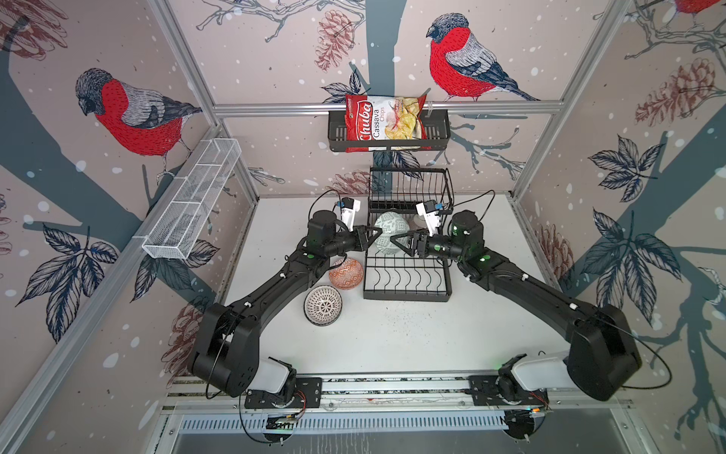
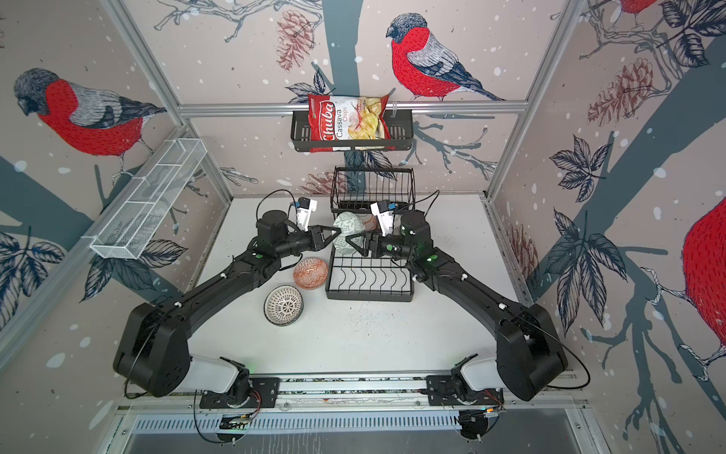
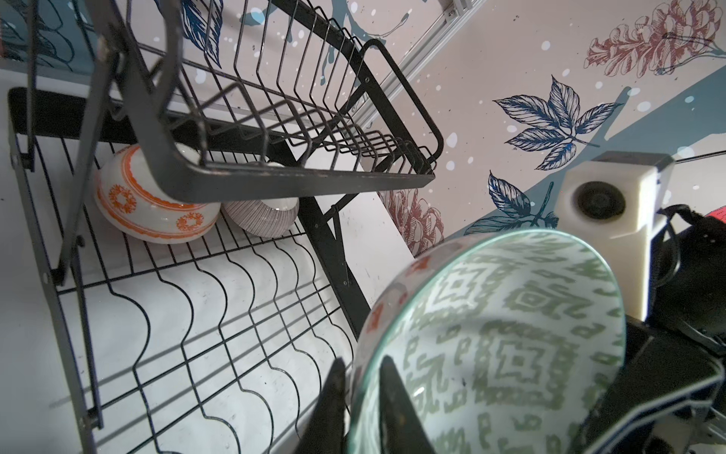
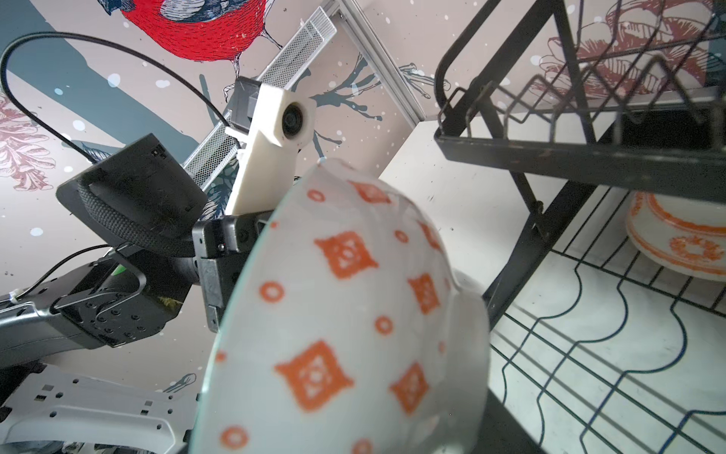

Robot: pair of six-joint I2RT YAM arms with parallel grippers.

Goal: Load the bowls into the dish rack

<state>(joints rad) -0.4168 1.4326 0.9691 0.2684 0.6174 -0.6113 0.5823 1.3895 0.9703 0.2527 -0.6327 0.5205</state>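
1. Left of the dish rack [image 1: 406, 296], around the table's middle, a dotted bowl [image 1: 323, 305] and an orange bowl [image 1: 345, 273] lay close to the left arm's sweep.
2. The left end effector [image 3: 365, 397] stood narrow astride the rim of the green-patterned bowl [image 1: 389, 232], which was on edge over the rack toward the table's far edge. It held the rim; whether its fingers were starting to open, I could not tell.
3. The right end effector [image 1: 398, 244] had its fingers at that bowl, but its state was unclear. A mistimed release could drop the bowl onto the wires.
4. Slots toward the near edge stood free, but the upper tier [image 3: 306, 181] hung close.
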